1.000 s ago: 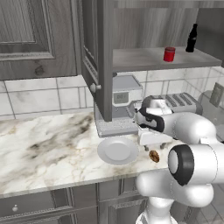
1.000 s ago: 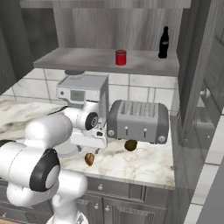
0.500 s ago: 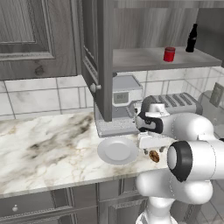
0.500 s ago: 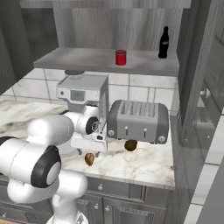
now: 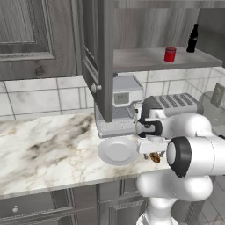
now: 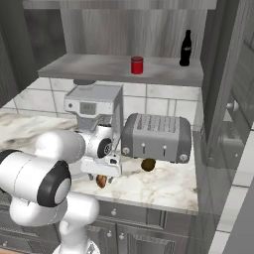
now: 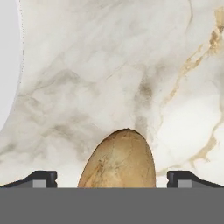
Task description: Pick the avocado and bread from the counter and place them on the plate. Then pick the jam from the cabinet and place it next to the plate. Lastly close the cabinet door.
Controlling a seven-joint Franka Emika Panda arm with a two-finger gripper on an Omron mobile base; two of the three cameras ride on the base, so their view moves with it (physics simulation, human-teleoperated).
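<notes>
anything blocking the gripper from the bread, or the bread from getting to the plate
Nothing visible does. In the hand view the bread lies between the open gripper fingertips, with only bare counter around it. The plate sits right beside the bread on the counter, with nothing between them; the avocado lies off by the toaster.

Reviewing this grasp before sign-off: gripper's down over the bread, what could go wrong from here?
1. The gripper is open with the bread between its fingertips but low at the view's edge; closing now may pinch its broad middle too hard and squash it.
2. The plate rim sits close beside the bread; a nudge could push the bread against it or shift the plate.
3. The avocado lies by the toaster, a tight spot for the next pick.
</notes>
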